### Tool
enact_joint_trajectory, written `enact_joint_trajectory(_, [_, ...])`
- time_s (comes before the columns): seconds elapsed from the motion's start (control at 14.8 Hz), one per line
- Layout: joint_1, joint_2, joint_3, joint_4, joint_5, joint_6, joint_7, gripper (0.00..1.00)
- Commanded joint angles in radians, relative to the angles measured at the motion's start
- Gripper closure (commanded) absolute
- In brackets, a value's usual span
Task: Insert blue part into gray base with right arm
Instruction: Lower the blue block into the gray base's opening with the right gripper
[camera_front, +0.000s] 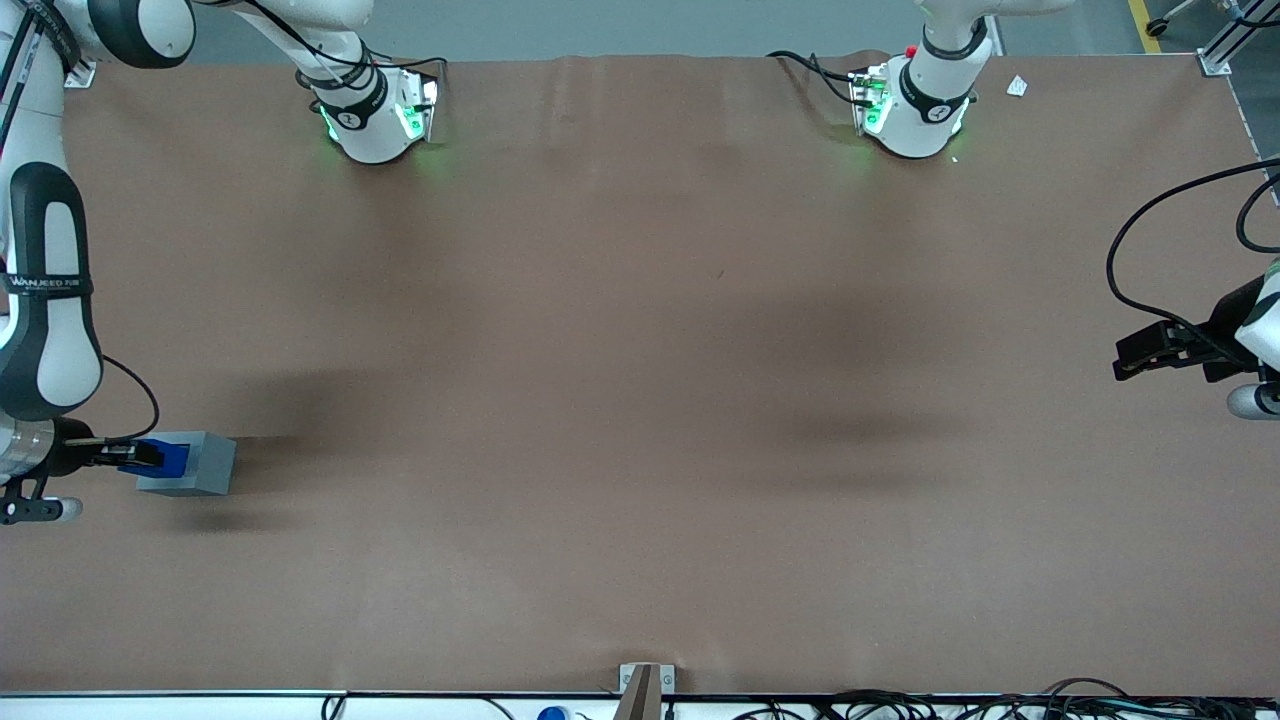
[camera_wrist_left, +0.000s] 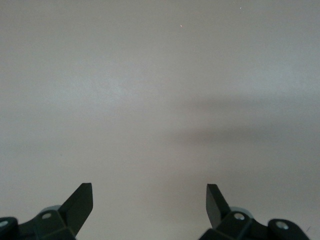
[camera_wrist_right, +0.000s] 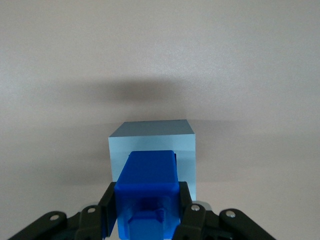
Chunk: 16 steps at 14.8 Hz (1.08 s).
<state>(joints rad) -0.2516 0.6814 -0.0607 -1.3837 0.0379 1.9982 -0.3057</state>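
Observation:
The gray base (camera_front: 190, 466) is a light gray cube resting on the brown table at the working arm's end. The blue part (camera_front: 166, 455) is held level against the base's face that points toward the arm. My right gripper (camera_front: 128, 455) is shut on the blue part. In the right wrist view the black fingers (camera_wrist_right: 108, 206) clamp both sides of the blue part (camera_wrist_right: 148, 180). Its forward end meets the gray base (camera_wrist_right: 151, 140) and looks partly sunk into that face. The recess itself is hidden by the blue part.
Two white arm bases (camera_front: 375, 112) (camera_front: 915, 100) stand at the table edge farthest from the front camera. The parked arm's black gripper (camera_front: 1160, 352) hangs over the table at its own end. Cables (camera_front: 900, 705) run along the edge nearest the camera.

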Motion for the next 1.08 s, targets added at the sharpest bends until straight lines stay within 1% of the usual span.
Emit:
enact_joint_trajectory(0.0, [-0.015, 0.015, 0.012, 0.011, -0.004, -0.001, 0.017, 1.00])
enact_joint_trajectory(0.4, [-0.014, 0.027, 0.012, 0.011, -0.013, -0.006, 0.033, 1.00])
enact_joint_trajectory(0.61, [-0.011, 0.027, 0.012, 0.012, -0.044, -0.010, 0.036, 1.00])
enact_joint_trajectory(0.74, [-0.011, 0.026, 0.012, 0.012, -0.053, -0.013, 0.036, 1.00])
enact_joint_trajectory(1.01, [-0.012, 0.027, 0.013, 0.012, -0.050, -0.021, 0.036, 1.00])
